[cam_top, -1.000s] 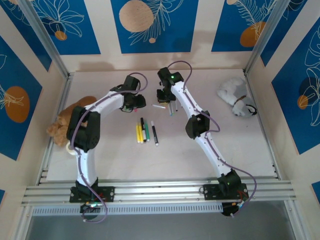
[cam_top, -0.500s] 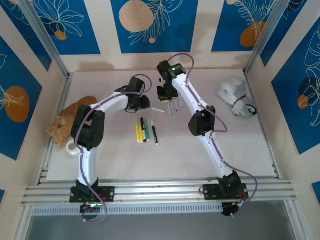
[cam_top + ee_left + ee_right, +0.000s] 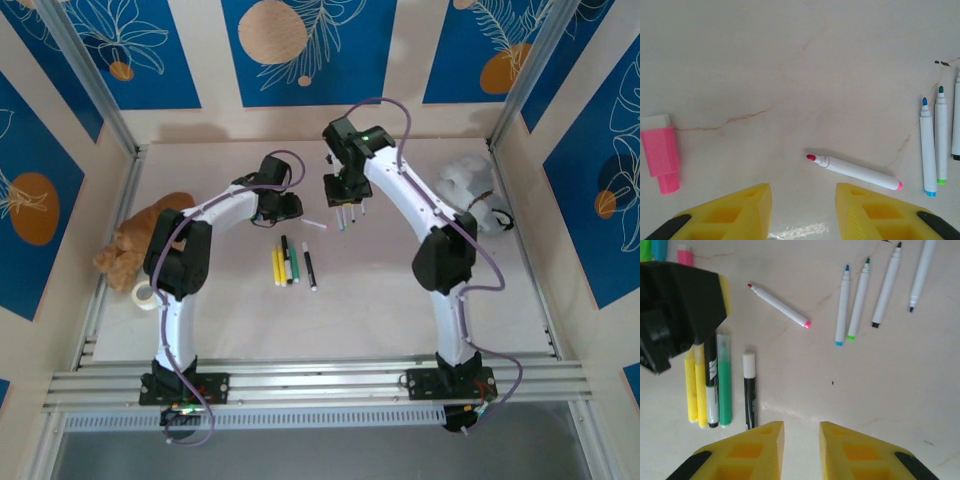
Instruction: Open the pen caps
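A chunky pink block lies on the table left of my open left gripper [image 3: 802, 200]. Green [image 3: 644, 247], blue [image 3: 659, 247] and pink [image 3: 685, 255] blocks sit at the top left of the right wrist view, behind the left gripper [image 3: 675, 305]. An uncapped pink pen [image 3: 855, 171] lies just ahead of the left fingers. Uncapped blue [image 3: 842, 305], green [image 3: 859, 300] and black [image 3: 887, 287] pens lie side by side. Several capped pens, among them a yellow one [image 3: 690, 385] and a black one [image 3: 749, 390], lie left of my open right gripper [image 3: 801, 440], which holds nothing.
A brown plush toy [image 3: 130, 245] and a tape roll [image 3: 145, 295] lie at the table's left edge. A white plush toy [image 3: 470, 190] sits at the back right. The two grippers [image 3: 285, 208] [image 3: 345, 195] hover close together over the pens.
The right arm's elbow has swung out to the right and its gripper has shifted slightly right. The left gripper has edged right towards the pink pen.
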You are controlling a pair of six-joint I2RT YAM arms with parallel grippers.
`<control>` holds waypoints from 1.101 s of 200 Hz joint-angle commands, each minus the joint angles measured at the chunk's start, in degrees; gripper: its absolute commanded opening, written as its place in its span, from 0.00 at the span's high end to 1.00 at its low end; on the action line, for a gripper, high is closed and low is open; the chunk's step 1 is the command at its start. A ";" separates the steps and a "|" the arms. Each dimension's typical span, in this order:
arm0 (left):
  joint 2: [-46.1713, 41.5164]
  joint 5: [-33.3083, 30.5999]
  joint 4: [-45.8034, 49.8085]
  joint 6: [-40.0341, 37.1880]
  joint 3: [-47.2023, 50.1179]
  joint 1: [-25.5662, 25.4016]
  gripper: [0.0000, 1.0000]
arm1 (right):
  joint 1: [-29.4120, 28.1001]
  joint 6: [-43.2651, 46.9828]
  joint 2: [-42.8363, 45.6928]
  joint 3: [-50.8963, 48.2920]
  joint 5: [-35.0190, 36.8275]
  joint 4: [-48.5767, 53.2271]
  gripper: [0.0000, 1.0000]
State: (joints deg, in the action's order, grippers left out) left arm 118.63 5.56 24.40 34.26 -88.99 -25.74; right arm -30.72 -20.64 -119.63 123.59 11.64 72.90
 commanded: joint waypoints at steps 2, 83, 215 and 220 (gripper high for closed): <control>1.39 0.33 -0.08 0.63 -0.17 -1.15 0.61 | 0.22 -0.92 4.68 -5.70 -0.54 -5.94 0.73; 6.00 0.65 -2.65 3.77 -0.86 -2.83 0.61 | 0.39 -1.76 12.94 -16.63 -0.91 -10.71 0.73; 17.73 5.15 -2.61 8.71 -17.06 -3.96 0.62 | 1.55 -1.94 19.39 -23.85 -1.45 -12.86 0.73; 17.99 5.16 -2.52 8.81 -17.60 -4.12 0.62 | 1.63 -1.94 19.43 -23.84 -1.48 -12.87 0.73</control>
State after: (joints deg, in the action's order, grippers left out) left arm 130.65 6.07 34.76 41.47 -103.09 -27.88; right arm -29.54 -21.54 -102.83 100.36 11.38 60.53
